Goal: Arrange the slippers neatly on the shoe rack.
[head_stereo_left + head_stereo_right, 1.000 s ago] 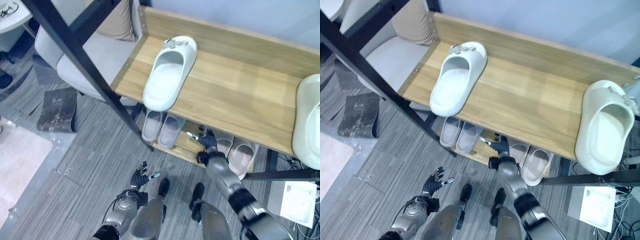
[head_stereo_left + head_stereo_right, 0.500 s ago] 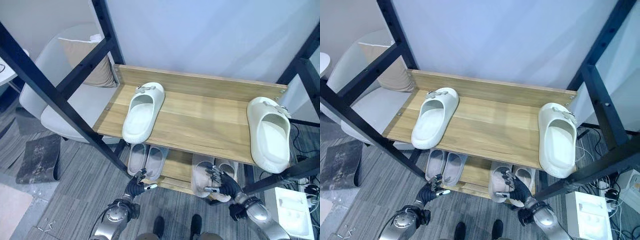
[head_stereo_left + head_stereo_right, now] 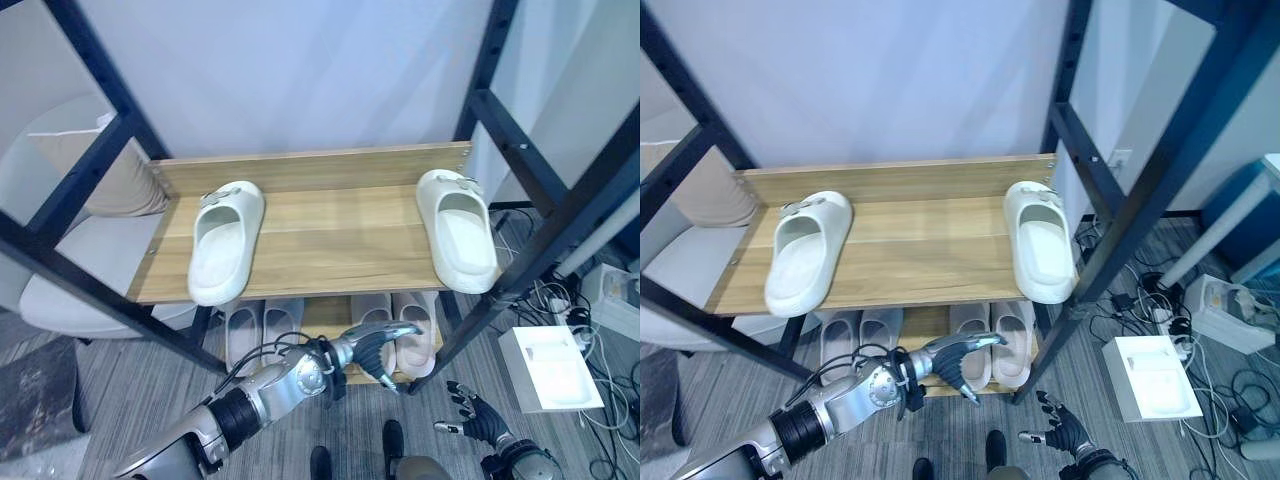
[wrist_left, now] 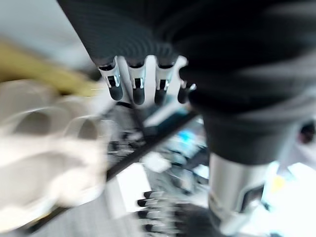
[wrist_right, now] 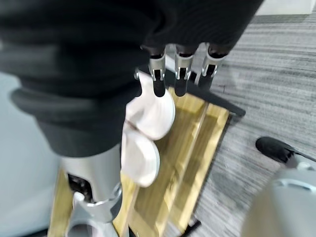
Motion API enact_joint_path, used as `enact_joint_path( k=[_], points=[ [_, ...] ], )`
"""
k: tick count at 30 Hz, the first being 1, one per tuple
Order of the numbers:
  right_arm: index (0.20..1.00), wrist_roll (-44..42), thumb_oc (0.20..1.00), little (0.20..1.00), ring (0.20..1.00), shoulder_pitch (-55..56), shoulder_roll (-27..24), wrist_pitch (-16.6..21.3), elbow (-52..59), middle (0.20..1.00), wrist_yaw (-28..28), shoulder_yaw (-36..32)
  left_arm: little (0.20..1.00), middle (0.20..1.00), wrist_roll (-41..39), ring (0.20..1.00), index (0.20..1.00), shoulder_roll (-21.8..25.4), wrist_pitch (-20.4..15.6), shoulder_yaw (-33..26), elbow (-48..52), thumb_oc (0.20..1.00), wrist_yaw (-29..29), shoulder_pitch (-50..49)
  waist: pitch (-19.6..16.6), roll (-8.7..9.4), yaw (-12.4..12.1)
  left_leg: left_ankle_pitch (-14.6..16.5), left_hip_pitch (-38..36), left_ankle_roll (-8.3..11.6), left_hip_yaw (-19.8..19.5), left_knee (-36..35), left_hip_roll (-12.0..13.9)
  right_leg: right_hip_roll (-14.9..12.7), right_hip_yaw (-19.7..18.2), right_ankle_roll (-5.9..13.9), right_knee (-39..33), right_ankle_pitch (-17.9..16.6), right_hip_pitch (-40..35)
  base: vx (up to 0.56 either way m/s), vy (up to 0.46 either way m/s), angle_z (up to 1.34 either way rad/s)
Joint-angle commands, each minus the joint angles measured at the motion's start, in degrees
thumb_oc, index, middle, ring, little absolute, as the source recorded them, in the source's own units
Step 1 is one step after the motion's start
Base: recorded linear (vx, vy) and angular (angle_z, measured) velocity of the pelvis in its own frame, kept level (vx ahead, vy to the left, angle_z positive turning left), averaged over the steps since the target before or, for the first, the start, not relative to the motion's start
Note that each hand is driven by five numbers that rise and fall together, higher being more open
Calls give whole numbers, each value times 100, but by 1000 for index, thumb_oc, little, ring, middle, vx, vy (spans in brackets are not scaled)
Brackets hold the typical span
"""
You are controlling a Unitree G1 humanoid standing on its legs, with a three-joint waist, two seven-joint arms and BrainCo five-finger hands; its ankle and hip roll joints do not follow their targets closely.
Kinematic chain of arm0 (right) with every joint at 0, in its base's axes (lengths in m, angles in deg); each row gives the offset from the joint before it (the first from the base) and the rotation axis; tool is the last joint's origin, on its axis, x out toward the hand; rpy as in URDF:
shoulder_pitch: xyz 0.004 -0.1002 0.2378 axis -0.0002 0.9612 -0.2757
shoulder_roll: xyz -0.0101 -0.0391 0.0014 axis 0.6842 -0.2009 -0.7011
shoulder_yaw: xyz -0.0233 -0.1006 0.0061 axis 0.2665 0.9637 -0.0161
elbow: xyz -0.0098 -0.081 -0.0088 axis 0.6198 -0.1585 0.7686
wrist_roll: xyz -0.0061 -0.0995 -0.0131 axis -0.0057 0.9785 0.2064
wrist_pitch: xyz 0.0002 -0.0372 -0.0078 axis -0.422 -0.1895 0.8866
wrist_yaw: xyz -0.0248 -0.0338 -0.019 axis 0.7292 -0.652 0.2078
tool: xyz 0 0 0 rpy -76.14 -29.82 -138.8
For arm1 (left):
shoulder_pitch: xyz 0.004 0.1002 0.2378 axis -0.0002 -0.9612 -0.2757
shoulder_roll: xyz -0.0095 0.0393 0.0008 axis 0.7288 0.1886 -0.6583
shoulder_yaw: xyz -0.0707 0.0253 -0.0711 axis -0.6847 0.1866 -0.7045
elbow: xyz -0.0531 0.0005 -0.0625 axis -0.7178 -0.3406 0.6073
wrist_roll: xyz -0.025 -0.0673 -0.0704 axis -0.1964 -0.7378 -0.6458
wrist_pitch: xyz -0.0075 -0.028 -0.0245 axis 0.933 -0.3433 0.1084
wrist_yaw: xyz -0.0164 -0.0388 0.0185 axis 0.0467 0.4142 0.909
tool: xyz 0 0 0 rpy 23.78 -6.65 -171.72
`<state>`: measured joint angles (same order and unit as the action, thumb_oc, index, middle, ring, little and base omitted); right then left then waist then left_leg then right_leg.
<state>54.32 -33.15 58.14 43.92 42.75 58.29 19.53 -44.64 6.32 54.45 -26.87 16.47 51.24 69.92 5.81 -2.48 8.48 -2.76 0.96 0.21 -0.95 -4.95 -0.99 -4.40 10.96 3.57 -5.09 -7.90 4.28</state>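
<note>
On the shoe rack's top shelf, the left slipper and the right slipper lie well apart near opposite ends, as they did half a second ago, though the camera has shifted. Below, two slipper pairs stand on the lower shelf, and the left hand has crossed from the floor side to the right-hand pair, fingers relaxed and holding nothing. Lower right, the right hand has dropped away from that pair and hangs over the carpet with fingers spread.
</note>
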Motion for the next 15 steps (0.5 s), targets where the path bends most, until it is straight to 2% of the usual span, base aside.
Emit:
enact_joint_path(
  k=[1,3,4,5,6,7,9,10,11,12,13,14,15],
  points=[
    [1000,-251,1000,1000,1000,-382,-78,220,94,1000,-105,-292,1000,1000,-934,1000,1000,142,-432,-117,785,1000,-422,763,88,111,5,362,-178,115,-21,-5,-94,-157,-11,503,22,641,-431,0,0,0],
    [1000,-291,1000,1000,1000,-388,-109,201,129,1000,-70,-307,1000,1000,-1807,1000,1000,287,-412,-226,1463,1000,-556,980,59,101,27,370,-187,121,13,-5,-95,-161,-30,516,9,623,-430,0,0,0],
    [1000,-263,1000,1000,1000,-356,-126,183,199,1000,-29,-277,1000,1000,-2707,1000,1000,385,-420,-488,1979,1000,-570,1039,30,104,10,371,-199,125,39,-5,-94,-163,-45,516,9,624,-438,18,-5,-5],
    [1000,-243,1000,1000,1000,-345,-111,162,225,1000,-13,-251,1000,1000,-3067,1000,1000,395,-397,-606,2167,1000,-575,1023,24,108,-4,372,-214,126,39,-5,-88,-163,-62,511,9,628,-444,42,-12,-8],
    [1000,-243,1000,1000,1000,-342,-112,161,225,1000,-13,-247,1000,1000,-3074,1000,1000,402,-389,-611,2178,1000,-578,1015,20,102,-6,423,-242,130,39,-5,-78,-153,-65,516,9,671,-470,37,-19,-8],
    [1000,-202,1000,1000,1000,-316,-74,153,266,1000,-14,-231,1000,1000,-3396,1000,1000,374,-455,-867,2316,1000,-423,975,6,113,-37,424,-258,133,38,-5,-74,-150,-65,513,9,675,-487,41,-16,-4],
    [1000,-149,1000,1000,1000,-267,-21,138,294,1000,-10,-200,1000,1000,-3562,1000,1000,352,-489,-1143,2441,1000,-259,894,-14,124,-72,427,-287,142,40,-5,-67,-146,-65,506,9,686,-520,13,-29,-6],
    [1000,-94,1000,1000,1000,-181,59,137,353,1000,-35,-218,1000,1000,-3571,1000,1000,369,-619,-1661,2603,1000,142,794,-27,144,-140,420,-305,156,17,-5,-70,-136,-43,496,9,703,-563,6,-33,-8],
    [1000,-93,1000,1000,1000,-180,57,137,353,1000,-36,-214,1000,1000,-3570,1000,1000,372,-614,-1665,2612,1000,144,787,-26,144,-135,421,-308,156,16,-5,-70,-136,-42,496,9,704,-567,5,-45,-6],
    [1000,-57,1000,1000,1000,-108,158,107,365,1000,-52,-234,1000,1000,-3464,1000,1000,356,-651,-2094,2636,1000,492,694,-41,160,-190,422,-322,166,-5,-5,-69,-137,-14,490,9,719,-600,0,0,0],
    [1000,-56,1000,1000,1000,-107,154,105,367,1000,-53,-228,1000,1000,-3458,1000,1000,360,-643,-2101,2651,1000,498,682,-40,158,-182,424,-326,166,-8,-5,-69,-137,-11,490,9,721,-605,13,-44,1],
    [1000,-56,1000,1000,1000,-77,254,98,372,1000,-96,-276,1000,1000,-3095,1000,1000,465,-671,-2649,2602,1000,967,600,-48,167,-258,417,-344,172,-42,-5,-63,-129,22,476,9,745,-653,13,-24,4],
    [1000,-56,1000,1000,1000,-78,252,99,371,1000,-96,-272,1000,1000,-3094,1000,1000,468,-664,-2655,2613,1000,966,591,-46,166,-253,420,-350,172,-44,-5,-62,-129,24,476,9,748,-659,19,-38,3]
  ],
)
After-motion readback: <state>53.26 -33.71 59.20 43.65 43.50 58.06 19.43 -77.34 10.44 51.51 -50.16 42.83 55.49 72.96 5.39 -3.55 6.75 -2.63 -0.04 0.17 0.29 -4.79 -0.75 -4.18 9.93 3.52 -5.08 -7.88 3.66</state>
